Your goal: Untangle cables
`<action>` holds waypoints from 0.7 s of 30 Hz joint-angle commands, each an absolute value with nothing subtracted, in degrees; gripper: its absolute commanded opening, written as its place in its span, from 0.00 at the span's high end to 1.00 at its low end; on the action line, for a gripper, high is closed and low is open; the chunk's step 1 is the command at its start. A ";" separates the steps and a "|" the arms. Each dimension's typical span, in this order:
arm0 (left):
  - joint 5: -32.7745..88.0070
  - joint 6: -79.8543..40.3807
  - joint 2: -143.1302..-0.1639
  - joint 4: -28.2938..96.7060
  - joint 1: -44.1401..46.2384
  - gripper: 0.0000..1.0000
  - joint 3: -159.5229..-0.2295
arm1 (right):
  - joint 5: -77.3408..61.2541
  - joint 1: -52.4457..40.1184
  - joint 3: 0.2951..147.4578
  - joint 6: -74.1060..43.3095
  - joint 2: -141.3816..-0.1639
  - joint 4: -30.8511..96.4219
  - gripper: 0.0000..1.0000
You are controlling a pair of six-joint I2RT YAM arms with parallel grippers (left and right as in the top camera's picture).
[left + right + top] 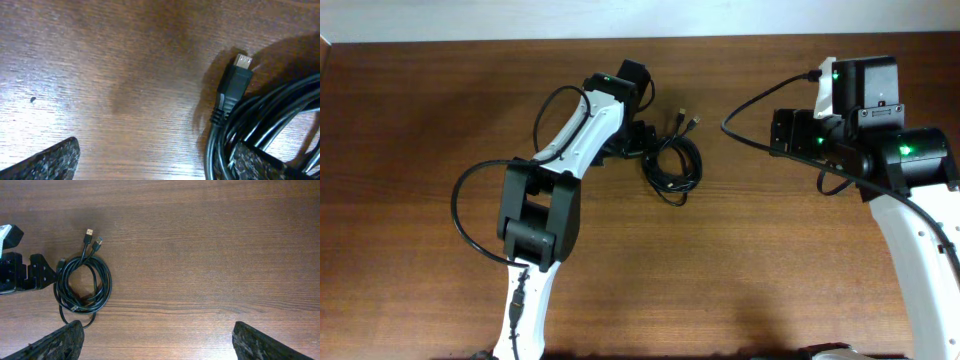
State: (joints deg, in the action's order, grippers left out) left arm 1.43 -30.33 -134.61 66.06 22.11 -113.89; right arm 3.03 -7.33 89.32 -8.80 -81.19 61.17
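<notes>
Wood-grain table (420,120); cables (672,165) coiled mid-table; left gripper (155,160) jaws wide, one finger over strands beside the micro-USB plug (235,80); right gripper (157,340) wide, well clear; risk: closing here likely pinches several loops, drags the whole coil, tightens the tangle.

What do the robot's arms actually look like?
Both the left arm and right arm have white links and boxy black joints, small green lights, and looping black wires. The fingers are dark and speckled.
</notes>
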 commanded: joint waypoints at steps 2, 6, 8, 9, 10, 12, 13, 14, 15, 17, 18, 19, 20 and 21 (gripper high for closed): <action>-0.03 -31.27 -134.78 66.76 22.15 0.01 -114.41 | 3.70 -7.88 90.28 -8.88 -81.17 61.14 0.06; -0.03 -31.27 -135.02 67.20 22.28 0.01 -114.34 | 3.70 -7.88 90.28 -8.88 -81.17 61.14 0.06; -0.05 -31.27 -135.06 67.02 22.41 0.01 -113.73 | 3.70 -7.88 90.28 -8.88 -81.17 61.14 0.06; -0.05 -31.27 -135.06 66.92 22.52 0.01 -113.30 | 3.70 -7.88 90.28 -8.88 -81.17 61.17 0.06; -0.08 -31.27 -135.11 66.46 22.74 0.01 -112.07 | 3.70 -7.88 90.28 -8.88 -81.17 61.17 0.06; -0.05 -31.29 -135.11 64.97 22.85 0.01 -109.82 | 3.70 -7.88 90.28 -8.88 -81.17 61.17 0.06; -0.03 -31.31 -135.11 63.40 22.85 0.01 -107.59 | 3.70 -7.88 90.28 -8.88 -81.17 61.17 0.06; -0.03 -31.31 -135.11 61.89 22.85 0.01 -105.60 | 3.70 -7.88 90.28 -8.88 -81.17 61.19 0.06; -0.03 -31.31 -135.11 60.66 22.85 0.01 -104.07 | 3.70 -7.88 90.28 -8.88 -81.17 61.19 0.06; -0.03 -31.29 -135.11 58.19 22.83 0.01 -101.30 | 3.70 -7.88 90.28 -8.88 -81.17 61.17 0.06; -0.01 -31.29 -135.11 57.63 22.83 0.01 -100.44 | 3.70 -7.88 90.28 -8.88 -81.17 61.17 0.06; -0.05 -31.29 -135.11 57.25 22.83 0.01 -99.33 | 3.70 -7.88 90.28 -8.88 -81.17 61.17 0.06; -0.21 -31.27 -135.11 57.71 22.83 0.01 -99.24 | 3.70 -7.88 90.28 -8.88 -81.17 61.17 0.06; -0.93 -31.24 -135.11 58.08 22.83 0.01 -99.24 | 3.70 -7.88 90.28 -8.88 -81.17 61.17 0.06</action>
State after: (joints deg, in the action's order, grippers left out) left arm 0.99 -31.11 -131.61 57.12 22.52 -102.96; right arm 3.03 -7.33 89.32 -8.80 -81.19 61.32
